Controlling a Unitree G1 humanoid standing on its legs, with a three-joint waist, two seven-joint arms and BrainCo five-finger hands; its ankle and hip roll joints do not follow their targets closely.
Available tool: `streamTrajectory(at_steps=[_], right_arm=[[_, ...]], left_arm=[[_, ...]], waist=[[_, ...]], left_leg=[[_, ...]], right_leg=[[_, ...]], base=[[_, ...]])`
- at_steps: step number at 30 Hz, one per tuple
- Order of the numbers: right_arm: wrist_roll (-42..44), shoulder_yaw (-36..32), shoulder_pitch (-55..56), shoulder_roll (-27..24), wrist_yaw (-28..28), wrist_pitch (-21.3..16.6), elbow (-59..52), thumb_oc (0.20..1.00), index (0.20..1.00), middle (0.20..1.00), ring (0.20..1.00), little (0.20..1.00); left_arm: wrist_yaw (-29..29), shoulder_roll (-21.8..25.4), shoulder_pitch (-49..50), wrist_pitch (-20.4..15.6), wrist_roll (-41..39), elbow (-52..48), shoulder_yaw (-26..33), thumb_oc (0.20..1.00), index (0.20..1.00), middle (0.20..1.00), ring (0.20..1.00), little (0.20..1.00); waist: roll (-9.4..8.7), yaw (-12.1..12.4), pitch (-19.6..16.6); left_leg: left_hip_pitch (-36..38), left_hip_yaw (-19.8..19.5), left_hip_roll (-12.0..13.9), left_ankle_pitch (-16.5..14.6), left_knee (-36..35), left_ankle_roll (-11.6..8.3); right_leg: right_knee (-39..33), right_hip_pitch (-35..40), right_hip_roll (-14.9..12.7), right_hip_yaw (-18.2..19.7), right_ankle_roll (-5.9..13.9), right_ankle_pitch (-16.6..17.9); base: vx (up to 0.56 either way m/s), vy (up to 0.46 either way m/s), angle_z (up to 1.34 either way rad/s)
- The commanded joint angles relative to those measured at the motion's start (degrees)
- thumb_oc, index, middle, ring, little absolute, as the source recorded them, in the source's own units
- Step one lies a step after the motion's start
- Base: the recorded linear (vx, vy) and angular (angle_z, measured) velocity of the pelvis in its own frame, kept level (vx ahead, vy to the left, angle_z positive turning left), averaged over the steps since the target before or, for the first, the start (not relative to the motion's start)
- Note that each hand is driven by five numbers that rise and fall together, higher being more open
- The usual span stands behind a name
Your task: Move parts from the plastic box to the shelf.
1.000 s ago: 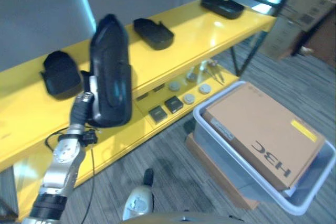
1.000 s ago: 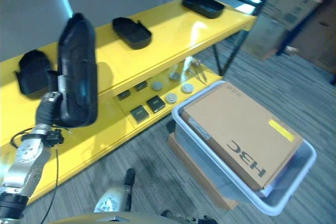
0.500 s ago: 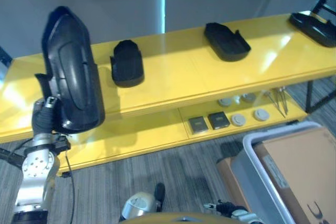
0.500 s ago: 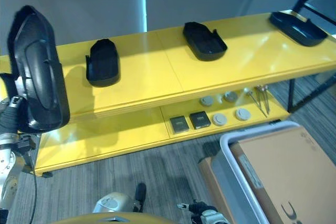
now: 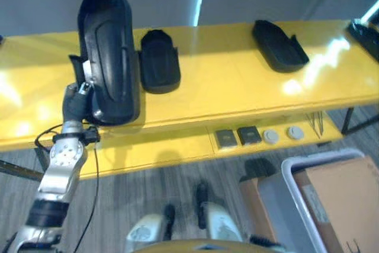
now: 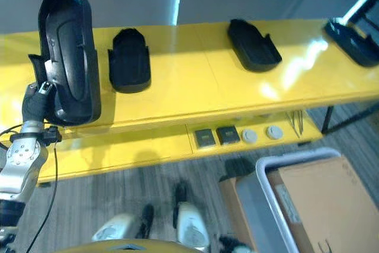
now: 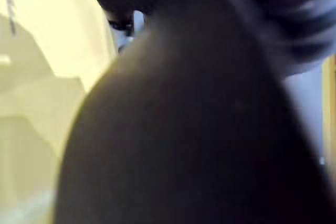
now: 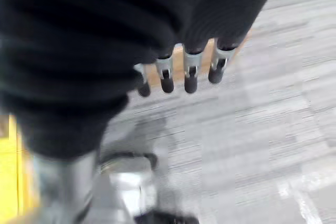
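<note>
Rising upright from the left hand (image 5: 76, 100), the black part (image 5: 109, 51) fronts the yellow shelf (image 5: 225, 81).

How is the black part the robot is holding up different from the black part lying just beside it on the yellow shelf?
The held part is long and stands nearly upright, gripped at its lower end by the left robot hand. The part beside it is about the same size but lies flat on the shelf, with nothing touching it. The held part looks glossier, with a long groove down its face; the lying part looks duller, like a shallow tray. Both are black moulded pieces.

Glare on shelf (image 5: 320, 63), blurred wrist views.
</note>
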Motion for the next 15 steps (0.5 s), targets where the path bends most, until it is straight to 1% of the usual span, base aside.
streamTrajectory(at_steps=[1,4,5,6,7,8,9,10,11,12,13,14,15], right_arm=[[-0.1,1.9,-0.3,-2.4,0.2,-0.9,1.3,1.0,1.0,1.0,1.0,1.0],[0.2,2.0,-0.7,-3.2,-0.4,0.6,0.4,1.0,1.0,1.0,1.0,1.0],[-0.3,2.2,-0.4,-3.6,-0.4,1.4,-0.4,1.0,1.0,1.0,1.0,1.0],[-1.2,2.2,-0.3,-3.8,-0.2,1.7,-0.7,1.0,1.0,1.0,1.0,1.0],[-1.7,2.1,-0.1,-3.8,-0.2,1.7,-0.8,1.0,1.0,1.0,1.0,1.0],[-1.9,2.0,0.4,-3.9,-0.6,1.5,-1.0,1.0,1.0,1.0,1.0,1.0],[-1.4,1.8,0.6,-3.9,-1.0,1.4,-0.9,1.0,1.0,1.0,1.0,1.0],[-0.8,1.5,0.5,-4.2,-1.2,1.4,-0.8,1.0,1.0,1.0,1.0,1.0],[-0.7,1.3,0.5,-4.4,-0.9,1.4,-0.7,1.0,1.0,1.0,1.0,1.0],[-1.0,1.1,0.4,-4.6,-0.6,1.3,-0.5,1.0,1.0,1.0,1.0,1.0],[-2.3,1.0,0.5,-4.8,-0.3,1.1,-0.4,1.0,1.0,1.0,1.0,1.0],[-2.5,0.9,0.6,-5.0,-0.4,1.1,-0.4,1.0,1.0,1.0,1.0,1.0],[-2.9,0.6,0.6,-5.7,-0.3,1.0,-0.3,1.0,1.0,1.0,1.0,1.0]], left_arm=[[1.0,0.5,1.4,-2.7,1.8,-8.8,1.7,0.2,0.2,0.2,0.2,0.2],[2.1,-0.5,1.4,-1.6,2.7,-8.7,0.9,0.2,0.2,0.2,0.2,0.2],[3.2,-0.2,1.2,-1.0,2.7,-8.4,0.9,0.2,0.2,0.2,0.2,0.2],[3.6,0.0,1.1,-0.6,2.5,-8.3,1.0,0.2,0.2,0.2,0.2,0.2],[3.5,0.0,1.1,-0.6,2.5,-8.2,1.1,0.2,0.2,0.2,0.2,0.2],[2.9,0.0,0.9,-0.5,2.3,-8.1,1.2,0.2,0.2,0.2,0.2,0.2],[2.5,-0.1,0.8,-0.5,2.0,-8.1,1.2,0.2,0.2,0.2,0.2,0.2],[2.0,-0.3,0.4,-0.8,1.8,-8.1,0.8,0.2,0.2,0.2,0.2,0.2],[1.9,-0.4,0.2,-1.2,1.9,-8.0,0.6,0.2,0.2,0.2,0.2,0.2],[1.9,-0.7,-0.1,-1.5,2.1,-8.0,0.4,0.2,0.2,0.2,0.2,0.2],[1.9,-0.9,-0.2,-1.8,2.1,-8.5,0.4,0.2,0.2,0.2,0.2,0.2],[1.8,-1.1,-0.2,-1.9,2.2,-8.6,0.5,0.2,0.2,0.2,0.2,0.2],[1.7,-1.4,-0.5,-2.1,2.1,-8.9,0.2,0.2,0.2,0.2,0.2,0.2]], waist=[[3.09,1.6,-5.4],[2.52,1.7,-6.7],[2.17,1.6,-6.9],[2.01,1.5,-6.8],[1.85,1.4,-6.6],[1.47,1.2,-6.0],[1.39,1.1,-5.7],[1.49,0.7,-5.2],[1.73,0.3,-5.1],[2.11,0.1,-5.1],[2.52,-0.2,-5.1],[2.7,-0.4,-5.0],[3.21,-0.7,-5.0]], left_leg=[[3.9,-1.2,3.6,2.2,-10.7,-2.97],[3.6,0.9,5.0,2.5,-10.4,-3.98],[2.9,2.8,5.8,2.1,-8.9,-4.38],[2.3,3.8,6.2,1.9,-7.8,-4.59],[1.7,4.7,6.4,1.7,-6.6,-4.78],[-0.1,6.7,6.9,1.2,-3.4,-5.32],[-0.9,7.8,7.7,1.1,-2.2,-5.7],[-1.4,9.7,10.3,2.0,-2.3,-6.66],[-1.4,10.3,12.4,3.3,-3.3,-7.52],[-1.0,10.1,14.6,5.1,-5.4,-8.52],[-0.8,10.2,17.5,7.5,-8.0,-9.95],[-0.5,10.3,18.6,8.5,-9.0,-10.49],[-0.5,10.5,21.6,11.3,-11.0,-11.88]], right_leg=[[-4.7,6.0,3.5,-4.4,2.41,3.4],[-7.5,9.4,4.3,-4.8,1.49,2.4],[-8.1,10.5,4.6,-5.0,1.06,1.8],[-8.3,10.9,4.7,-5.1,0.89,1.6],[-8.5,11.3,4.7,-5.2,0.78,1.5],[-8.8,11.9,4.4,-5.6,0.57,1.5],[-8.9,12.0,4.2,-6.2,0.51,1.5],[-8.5,11.8,3.8,-7.4,0.36,1.2],[-8.2,11.6,3.6,-7.8,0.27,1.0],[-8.0,11.6,3.4,-8.1,0.2,0.6],[-8.0,11.8,3.0,-8.3,0.23,0.1],[-8.0,12.0,2.7,-8.4,0.22,-0.1],[-7.8,12.2,1.9,-8.5,0.28,-0.5]], base=[[0.21,-0.163,0.4],[0.2,-0.147,0.35],[0.18,-0.138,0.15],[0.13,-0.115,0.05],[0.05,-0.082,0.06],[0.0,-0.055,0.11],[-0.03,-0.009,0.23],[-0.05,0.059,0.39],[-0.05,0.147,0.78],[-0.01,0.26,0.85],[0.01,0.281,0.72],[0.0,0.416,0.39],[-0.01,0.274,0.2]])
